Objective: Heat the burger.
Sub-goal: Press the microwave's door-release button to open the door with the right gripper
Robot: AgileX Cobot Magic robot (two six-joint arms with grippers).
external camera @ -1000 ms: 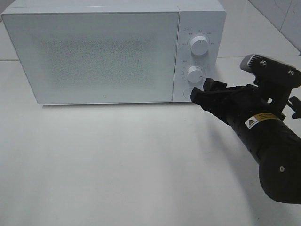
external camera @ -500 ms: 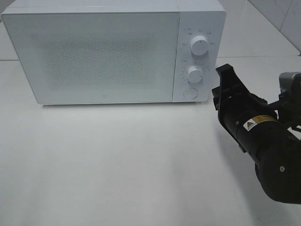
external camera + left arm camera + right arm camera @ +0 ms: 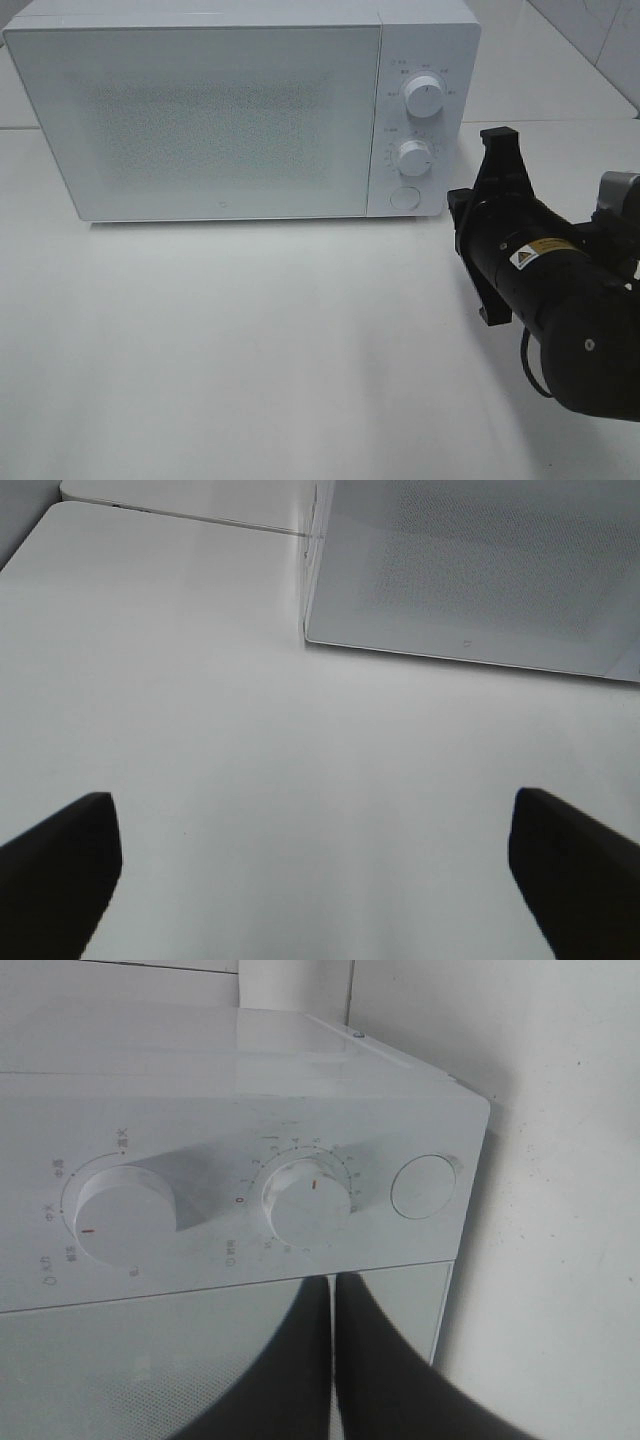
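- White microwave [image 3: 200, 110] sits at the far side of the white table [image 3: 250, 380]. Its door is shut and the speckled front is not see-through.
- The control strip on its right has an upper dial [image 3: 424, 97], a lower dial [image 3: 413, 157] and a round button [image 3: 403, 197] below them.
- Right arm [image 3: 560, 300] is at the right of the table, just off the microwave's right end and pointing at the control strip. Nothing is between them.
- Right pincer [image 3: 333, 1290] is closed, fingers pressed together with nothing held. It is near the control strip but not touching it.
- Left pincer [image 3: 310, 800] is spread wide and empty, over bare table near the microwave's front left corner.
- Burger — not seen in any view, so I cannot tell where it is or how it lies relative to either pincer.
- Writing — a "0" and small digits ring the lower dial, and Chinese characters ring the upper dial, too small to read.
- A yellow warning sticker [image 3: 530, 255] is on the right arm, text unreadable.
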